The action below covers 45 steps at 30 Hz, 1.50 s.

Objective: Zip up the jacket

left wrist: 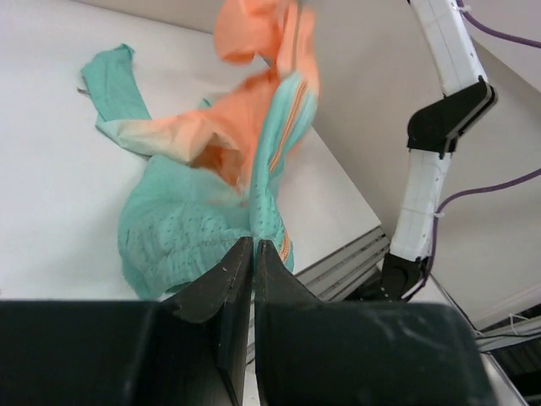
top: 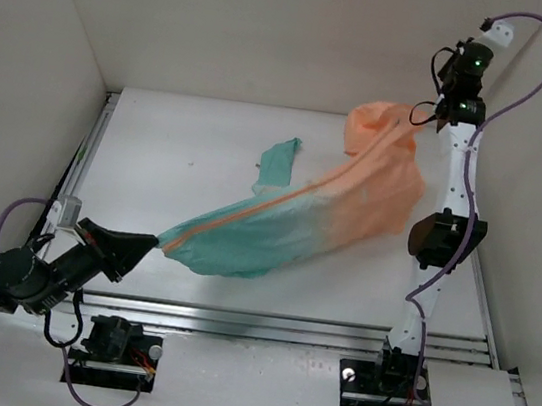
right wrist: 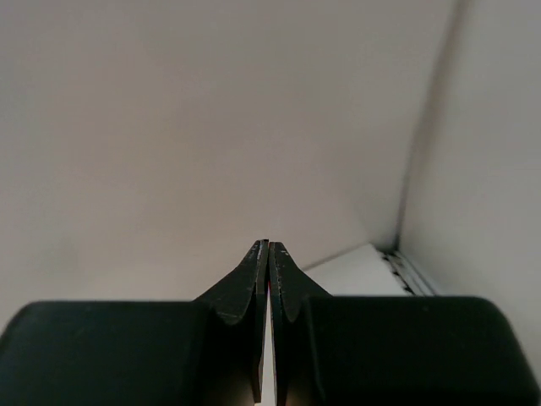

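**Inspector:** Enclosure first. Plain white walls stand on three sides of a white table. Metal rails run along the table's near edge.

**Assistant:** Where is the jacket?

**Inspector:** The jacket is the largest item. It hangs stretched in the air over the table's middle, on a diagonal from near left to far right. The mint-teal hem sits low at the left and the peach-orange top sits high at the right. One teal sleeve trails onto the table behind it. An orange-trimmed zipper edge runs along the upper side. I cannot tell whether the two zipper halves are joined.

**Assistant:** The arms?

**Inspector:** The left arm lies low, reaching right from the near left corner. The right arm stands tall beside the right wall, with its wrist turned leftward.

**Assistant:** And the grippers?

**Inspector:** On the left gripper, the fingers are pressed together and pinch the teal hem at the foot of the zipper edge. Fabric runs straight out from their tips. On the right gripper, the fingers lie flat against each other. Its own camera shows only bare wall past the tips and a thin reddish sliver in the seam between them. From above, the peach end sits clear of that gripper, so it does not appear pinched there.

**Assistant:** Anything smaller?

**Inspector:** A purple cable loops off the right arm's wrist and down its length.
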### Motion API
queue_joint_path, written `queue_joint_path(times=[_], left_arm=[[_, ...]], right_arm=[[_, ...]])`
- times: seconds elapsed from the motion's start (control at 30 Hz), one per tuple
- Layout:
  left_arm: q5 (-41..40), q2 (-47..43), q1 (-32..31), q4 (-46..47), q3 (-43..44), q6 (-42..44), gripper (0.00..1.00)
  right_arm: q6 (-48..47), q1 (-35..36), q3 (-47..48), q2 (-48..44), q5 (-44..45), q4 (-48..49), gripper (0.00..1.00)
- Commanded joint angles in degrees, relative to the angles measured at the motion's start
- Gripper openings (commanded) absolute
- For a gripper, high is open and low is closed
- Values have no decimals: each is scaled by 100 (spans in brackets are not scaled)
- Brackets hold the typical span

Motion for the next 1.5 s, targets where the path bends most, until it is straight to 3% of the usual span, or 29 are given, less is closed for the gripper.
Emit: queue_joint_path(times=[0.0, 0.17, 0.27, 0.3, 0.37, 0.4, 0.43, 0.53, 0.57, 0.67, 0.7, 0.77, 0.83, 0.93, 1.0, 1.03, 1.07, 1.17, 1.2, 1.23, 1.27, 1.3, 1.33, 1.4, 1.47], left_arm=[[-362, -31, -37, -280, 303, 342, 0], [-696, 30, -37, -669, 339, -18, 0], [-1109, 197, -37, -677, 190, -404, 0], [-1328, 267, -37, -686, 102, -519, 0], [-1513, 539, -37, -896, 49, -1008, 23], [-1680, 653, -37, -1097, 110, -1316, 31], [-1742, 889, -37, -1552, 189, -1572, 46], [-1953, 1303, -37, -2624, 593, -2626, 65], [-2023, 1374, -37, -2846, 750, -2986, 67], [-2270, 1559, -37, -2797, 831, -2868, 69], [-2340, 1577, -37, -2335, 787, -2466, 69], [-2315, 1612, -37, -1648, 682, -1728, 69], [-2191, 1656, -37, -1067, 673, -1103, 69], [-2112, 1735, -37, -626, 646, -759, 68], [-1964, 1753, -37, -109, 507, -285, 68], [-1884, 1788, -37, 746, 401, 100, 68], [-1657, 1875, 84, 1599, 209, 1166, 68], [-1208, 2182, 453, 2274, 119, 1570, 68], [-641, 2332, 672, 2510, 128, 1607, 68], [-218, 2681, 1275, 2609, 137, 1607, 69], [308, 2876, 1638, 2688, 154, 1433, 69], [1297, 3104, 2015, 2680, 224, 1301, 69], [1751, 3489, 2707, 2715, 259, 1169, 68], [2446, 3712, 3160, 2898, 304, 1001, 67], [2598, 3862, 3616, 3031, 408, 1062, 68]], right_arm=[[134, -479, -285, -318, 357, 235, 0], [723, -797, -630, -415, 6, 351, 0], [1275, -754, -1636, -940, -915, 638, 0], [1452, -623, -2546, -1473, -1614, 832, 0], [1612, -316, -3604, -2134, -2172, 1052, 1], [1560, 104, -4671, -2773, -2679, 1262, 7], [1481, 404, -5143, -3058, -2911, 1299, 29], [1129, 1380, -6849, -3956, -3369, 1317, 58], [955, 1582, -7131, -4079, -3579, 1256, 63], [298, 2417, -7486, -4116, -3880, 258, 82], [146, 2924, -7538, -4046, -3366, -434, 85], [30, 3401, -7827, -4054, -2757, -703, 93], [222, 3807, -8450, -4072, -2080, -521, 98], [513, 4001, -8672, -3747, -1579, -379, 98], [584, 4211, -8567, -3432, -1149, -240, 98], [592, 4256, -8497, -3299, -964, -178, 98], [593, 4352, -8253, -2994, -857, -194, 98], [627, 4493, -7891, -2526, -541, -90, 96], [636, 4476, -7611, -2203, -470, -63, 91], [663, 4441, -7461, -2043, -409, -45, 54], [785, 4371, -7320, -1893, -330, -2, 23], [864, 4170, -7005, -1639, -381, 42, 2], [1004, 4038, -6837, -1550, -451, 77, 0], [1119, 3564, -6303, -1418, -373, 323, 0], [1356, 3047, -5740, -1321, -355, 341, 0]])
